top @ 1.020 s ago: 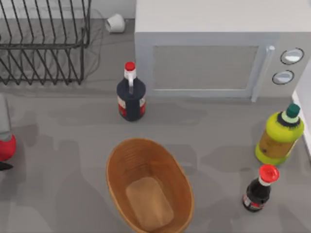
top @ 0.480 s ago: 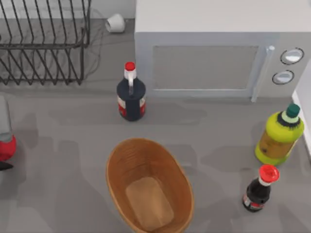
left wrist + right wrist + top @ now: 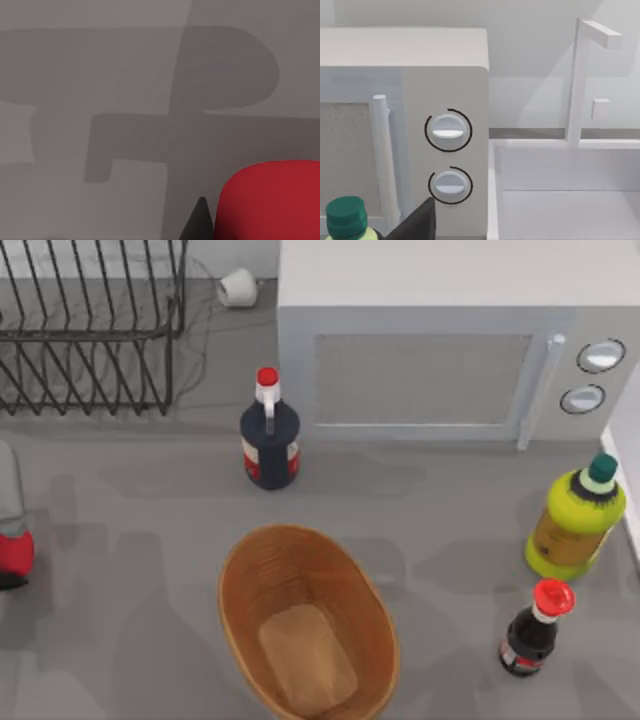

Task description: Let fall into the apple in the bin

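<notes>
Surface [image 3: 150,570]: grey, w/ wire rack far left, microwave far right, bottles around.
Apple [image 3: 12,552]: at left edge, held off surface for carry.
Left hand [image 3: 207,225]: clenched on apple; dark fingertip touching it in wrist view.
Bin [image 3: 240,590]: near centre, empty, well apart from apple; prob. carry rightward next.
Right hand: can't tell; parked facing microwave.

The grey bench [image 3: 150,500] carries a brown bin [image 3: 305,625] near the front; a wire rack [image 3: 90,330], microwave [image 3: 440,350] and cup [image 3: 238,286] behind; three bottles stand upright: a dark bottle [image 3: 270,435], a yellow bottle [image 3: 577,520], a small bottle [image 3: 535,628].
</notes>
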`<state>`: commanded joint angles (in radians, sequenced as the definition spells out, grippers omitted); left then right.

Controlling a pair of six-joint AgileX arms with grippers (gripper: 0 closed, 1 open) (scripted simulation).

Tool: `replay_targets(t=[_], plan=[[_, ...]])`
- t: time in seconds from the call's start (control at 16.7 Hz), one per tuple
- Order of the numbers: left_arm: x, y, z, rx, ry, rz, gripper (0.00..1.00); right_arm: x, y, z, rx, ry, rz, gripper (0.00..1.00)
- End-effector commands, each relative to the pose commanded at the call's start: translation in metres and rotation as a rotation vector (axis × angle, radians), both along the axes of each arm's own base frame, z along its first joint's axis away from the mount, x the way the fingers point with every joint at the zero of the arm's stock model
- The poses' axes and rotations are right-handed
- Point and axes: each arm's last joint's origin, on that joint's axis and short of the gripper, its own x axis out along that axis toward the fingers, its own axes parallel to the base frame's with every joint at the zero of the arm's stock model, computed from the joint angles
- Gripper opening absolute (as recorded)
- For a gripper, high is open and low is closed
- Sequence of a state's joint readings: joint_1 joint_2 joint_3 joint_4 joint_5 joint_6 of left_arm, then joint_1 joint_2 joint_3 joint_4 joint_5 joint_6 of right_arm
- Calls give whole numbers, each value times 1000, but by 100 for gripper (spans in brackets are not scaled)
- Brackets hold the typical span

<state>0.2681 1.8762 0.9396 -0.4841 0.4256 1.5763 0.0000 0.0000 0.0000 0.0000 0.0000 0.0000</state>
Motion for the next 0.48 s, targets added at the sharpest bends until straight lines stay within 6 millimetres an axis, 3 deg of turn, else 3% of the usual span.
replay_targets(t=[0.48], plan=[[0, 0, 0, 0, 0, 0, 0, 0, 0, 0, 0, 0, 0, 100]])
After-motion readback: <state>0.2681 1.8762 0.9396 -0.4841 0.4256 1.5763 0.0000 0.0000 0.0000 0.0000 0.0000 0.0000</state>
